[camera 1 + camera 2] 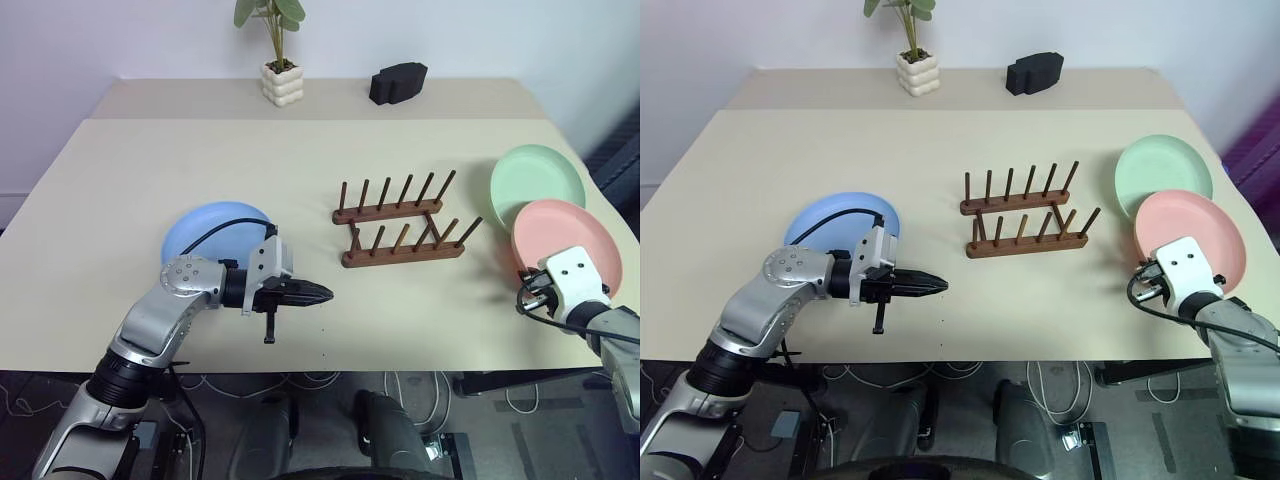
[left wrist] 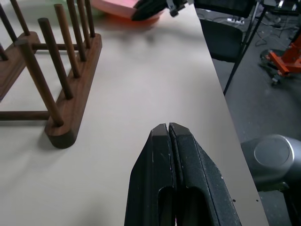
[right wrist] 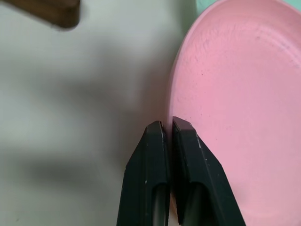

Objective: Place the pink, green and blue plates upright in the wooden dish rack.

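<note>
A: Head view, item one?
B: Wooden dish rack (image 1: 402,225), dark brown, two rails of upright pegs, no plates in it, near the centre of the beige surface (image 1: 130,180).

A: The plates?
B: Blue plate (image 1: 205,232) flat at 9 o'clock of the rack, partly behind the left arm. Green plate (image 1: 535,180) flat at 3 o'clock of the rack. Pink plate (image 1: 560,238) flat at 4 o'clock, its far rim overlapping the green plate's near rim.

A: Hands?
B: Left gripper (image 1: 318,294) at 7 o'clock of the rack, above the surface, pointing toward the right. Right gripper (image 1: 1155,270) at the pink plate's near left rim.

A: Other stock?
B: Potted plant (image 1: 280,72) and a black object (image 1: 398,82), both at the far edge, 12 o'clock.

A: Left wrist view?
B: Fingers (image 2: 155,188) pressed together, holding nothing, over bare surface; the rack's near rail just beside them.

A: Right wrist view?
B: Fingers (image 3: 146,179) closed on the pink plate's rim, one on each side of its edge.
</note>
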Controlling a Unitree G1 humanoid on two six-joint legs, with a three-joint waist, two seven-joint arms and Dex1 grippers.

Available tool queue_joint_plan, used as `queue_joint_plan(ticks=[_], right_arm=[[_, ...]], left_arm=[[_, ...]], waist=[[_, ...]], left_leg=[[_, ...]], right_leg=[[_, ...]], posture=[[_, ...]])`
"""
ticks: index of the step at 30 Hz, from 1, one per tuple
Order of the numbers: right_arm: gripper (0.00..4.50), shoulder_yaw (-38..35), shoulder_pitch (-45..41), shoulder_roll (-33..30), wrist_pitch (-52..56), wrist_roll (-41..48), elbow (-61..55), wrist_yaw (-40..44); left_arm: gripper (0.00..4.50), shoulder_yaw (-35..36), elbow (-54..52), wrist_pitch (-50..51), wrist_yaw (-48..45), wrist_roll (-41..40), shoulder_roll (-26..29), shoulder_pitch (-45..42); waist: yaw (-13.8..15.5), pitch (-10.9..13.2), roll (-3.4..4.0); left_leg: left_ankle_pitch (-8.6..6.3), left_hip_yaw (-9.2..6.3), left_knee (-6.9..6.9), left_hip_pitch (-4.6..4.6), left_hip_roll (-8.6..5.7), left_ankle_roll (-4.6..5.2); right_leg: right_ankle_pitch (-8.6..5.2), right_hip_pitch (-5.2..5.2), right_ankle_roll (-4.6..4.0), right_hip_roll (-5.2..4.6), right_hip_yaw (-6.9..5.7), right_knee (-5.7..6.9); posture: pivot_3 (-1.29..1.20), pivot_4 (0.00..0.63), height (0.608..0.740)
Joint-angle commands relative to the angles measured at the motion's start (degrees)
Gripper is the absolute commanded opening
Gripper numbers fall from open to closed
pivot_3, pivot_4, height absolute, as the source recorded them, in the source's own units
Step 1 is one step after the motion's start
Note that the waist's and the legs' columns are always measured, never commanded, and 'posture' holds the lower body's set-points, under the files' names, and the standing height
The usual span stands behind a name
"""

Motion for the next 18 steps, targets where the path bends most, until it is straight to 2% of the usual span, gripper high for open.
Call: queue_joint_plan(ticks=[1, 4, 8, 12, 18], right_arm=[[0.04, -4.1, 1.4, -2.6, 1.0, -1.4, -7.8, 0.3], [0.04, -7.4, 2.2, -5.3, 1.0, -1.7, -13.5, 2.1], [0.04, -11.9, -3.2, -7.4, 1.0, 4.7, -18.2, 6.2], [0.04, -12.1, -17.0, -7.0, 5.1, 17.3, -16.9, 9.3], [0.04, -11.8, -29.7, -3.2, 11.9, 37.6, -12.0, 14.4]], left_arm=[[0.00, 0.0, -0.4, -0.3, 0.0, -0.6, -0.5, -1.6], [0.00, -0.1, 0.2, -0.6, 0.1, -0.4, -1.0, -1.7], [0.00, -0.2, 1.0, -1.1, 0.5, 0.0, -1.9, -1.9], [0.00, -0.6, 3.8, -3.6, 0.6, 1.2, -3.3, -2.4], [0.00, -0.5, 6.1, -6.8, 1.5, 2.7, -5.0, -2.5]], waist=[[0.0, 0.0, 0.01], [-0.1, 0.0, 0.09], [-0.3, 0.0, 0.08], [-0.5, 0.0, 0.06], [0.1, 0.1, -0.01]], left_leg=[[0.00, 0.02, 0.01, 0.00, 0.00, 0.00], [0.00, 0.02, 0.01, 0.00, 0.00, 0.00], [0.00, 0.03, 0.01, 0.02, 0.01, 0.00], [0.00, 0.02, 0.02, 0.02, 0.03, 0.00], [-0.01, -0.06, 0.00, -0.04, 0.04, 0.02]], right_leg=[[0.00, 0.00, 0.00, -0.01, 0.01, 0.00], [-0.01, -0.01, 0.02, -0.01, 0.01, 0.02], [-0.03, -0.01, 0.05, 0.02, 0.00, 0.01], [-0.01, -0.01, 0.03, 0.03, 0.00, 0.00], [0.02, 0.00, -0.01, 0.00, -0.03, -0.05]], posture=[[0.00, 0.150, 0.736], [0.00, 0.150, 0.736], [0.00, 0.150, 0.736], [0.00, 0.150, 0.736], [0.00, 0.150, 0.736]])
